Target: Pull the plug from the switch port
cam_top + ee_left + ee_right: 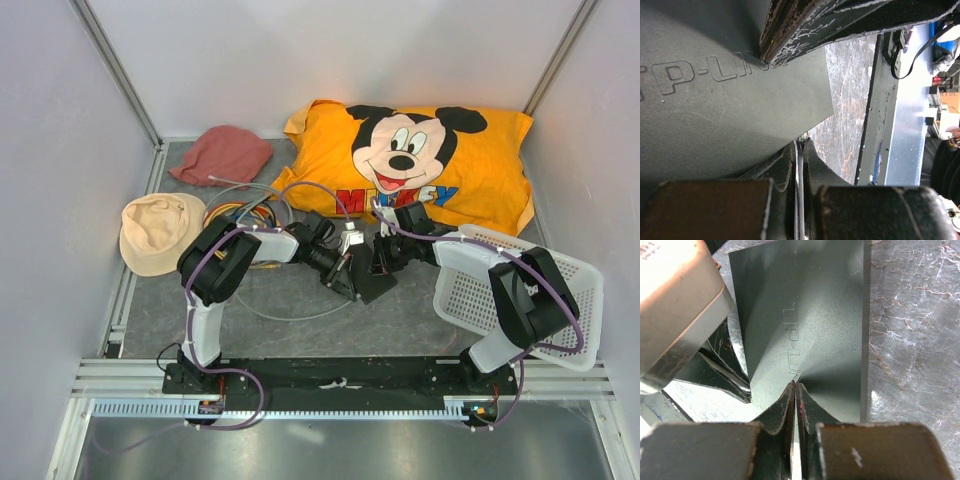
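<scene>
Two arms meet over the switch (368,285), which lies flat near the middle of the counter (420,315), just in front of the Mickey pillow (420,160). Top view: left end effector (345,272) at its left end, right end effector (382,260) at its far side. Plug and port not made out.

Left wrist: fingers drawn together to a slit at the edge of the switch (730,115). Cannot tell if anything is pinched between them. What I take for the other arm's finger bears on the lid by the lettering.

Right wrist: fingers likewise closed to a hairline, tips on the lettered lid of the switch (810,325). Nothing seen in the grip.

Judgement: the step in hand is pulling out the plug with the left arm while the right braces the box. To do it well:
- let one arm press straight down
- locate the port side first
- take the plug by its body, not the cable
- draw along the port axis so the light box neither slides nor tips
</scene>
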Tool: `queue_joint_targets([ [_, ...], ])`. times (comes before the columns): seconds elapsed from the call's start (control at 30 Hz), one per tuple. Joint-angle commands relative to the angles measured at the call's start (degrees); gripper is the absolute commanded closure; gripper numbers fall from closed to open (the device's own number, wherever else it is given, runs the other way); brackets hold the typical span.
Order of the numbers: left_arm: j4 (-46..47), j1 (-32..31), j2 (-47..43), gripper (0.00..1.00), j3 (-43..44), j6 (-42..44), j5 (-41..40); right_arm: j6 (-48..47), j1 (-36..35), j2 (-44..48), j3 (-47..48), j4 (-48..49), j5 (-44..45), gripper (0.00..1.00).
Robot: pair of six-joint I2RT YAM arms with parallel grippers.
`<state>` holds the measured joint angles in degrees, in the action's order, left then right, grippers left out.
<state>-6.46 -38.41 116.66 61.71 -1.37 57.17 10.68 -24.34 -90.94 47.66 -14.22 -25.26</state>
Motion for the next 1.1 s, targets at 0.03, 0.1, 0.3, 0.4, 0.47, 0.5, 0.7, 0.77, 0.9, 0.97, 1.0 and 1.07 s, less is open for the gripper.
queue_joint_targets([
  [0.03, -10.33, -0.96, 2.43, 0.98, -2.56, 7.52, -4.96, -4.7, 0.61, -2.93, -1.96, -2.66, 11.9, 0.89],
  [0.1, -10.33, -0.96, 2.61, 0.98, -2.56, 7.61, -4.26, -4.7, 0.43, -2.49, -2.04, -2.57, 12.25, 0.89],
  [0.3, -12.7, -0.96, 1.64, 0.98, -2.12, 4.89, -2.68, -4.35, 0.43, -1.44, -2.75, -1.96, 12.6, 0.88],
  [0.4, -12.88, -0.96, 1.82, 0.98, -2.21, 4.62, -2.5, -4.52, 0.52, -1.52, -2.92, -1.69, 12.42, 0.89],
  [0.47, -12.61, -0.96, 1.12, 0.98, -2.47, 4.7, -2.76, -4.52, 0.43, -1.44, -3.1, -1.52, 12.25, 0.88],
  [0.5, -12.53, -0.96, 0.76, 0.98, -2.82, 4.62, -2.85, -4.35, 0.43, -1.35, -3.19, -1.51, 12.25, 0.88],
  [0.7, -11.65, -0.96, -1.78, 0.98, -3.88, 4.79, -3.46, -4.44, 0.35, -0.91, -3.62, -0.99, 12.16, 0.88],
  [0.77, -11.82, -0.96, -2.4, 0.98, -3.71, 4.97, -3.81, -4.44, 0.43, -0.74, -3.71, -0.99, 12.07, 0.88],
  [0.9, -13.23, -0.96, -4.95, 0.98, -2.48, 6.46, -5.22, -4.35, 0.43, -0.47, -4.06, -0.46, 12.07, 0.88],
  [0.97, -14.28, -0.96, -5.56, 0.98, -2.12, 7.16, -5.66, -4.44, 0.43, -0.38, -4.15, -0.28, 11.98, 0.88],
  [1.0, -14.72, -0.96, -5.92, 0.98, -1.69, 7.25, -5.66, -4.44, 0.43, -0.38, -4.15, -0.37, 11.9, 0.88],
  [1.07, -15.25, -0.96, -6.71, 0.98, -1.33, 7.52, -5.93, -4.52, 0.34, -0.38, -4.15, -0.28, 11.9, 0.88],
])
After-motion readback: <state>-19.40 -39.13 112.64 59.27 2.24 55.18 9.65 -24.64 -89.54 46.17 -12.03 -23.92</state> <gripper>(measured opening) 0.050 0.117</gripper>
